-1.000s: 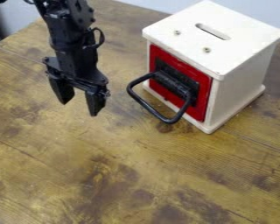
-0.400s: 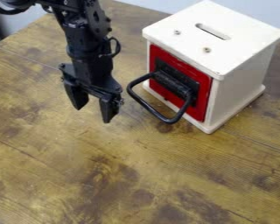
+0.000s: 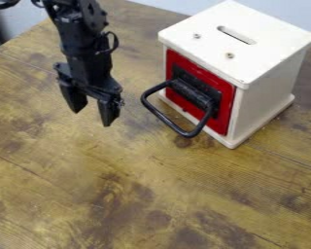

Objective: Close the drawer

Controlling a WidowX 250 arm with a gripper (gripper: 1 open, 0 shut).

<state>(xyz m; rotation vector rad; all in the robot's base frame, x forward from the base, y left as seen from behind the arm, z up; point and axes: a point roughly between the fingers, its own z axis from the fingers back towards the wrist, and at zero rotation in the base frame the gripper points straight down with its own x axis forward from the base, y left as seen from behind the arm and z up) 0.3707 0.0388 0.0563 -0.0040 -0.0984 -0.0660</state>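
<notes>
The red drawer (image 3: 185, 70) sits in the front face of the cream-white cabinet (image 3: 243, 44) at the right. It has a black front plate (image 3: 197, 94) and a large black loop handle (image 3: 169, 114) that reaches out toward the left front, low over the table. I cannot tell how far the drawer sticks out. My gripper (image 3: 92, 108) hangs from the black arm, left of the handle and a short gap away from it. Its two fingers point down, spread apart and empty, just above the table.
The cabinet stands on a worn wooden table (image 3: 145, 195) that fills the view. The cabinet's top has one slot and two small screw heads. The table's far edge runs along the top left corner.
The gripper moved right toward the handle, then drew back left and slightly up. It stayed open. The drawer and handle have not moved.
</notes>
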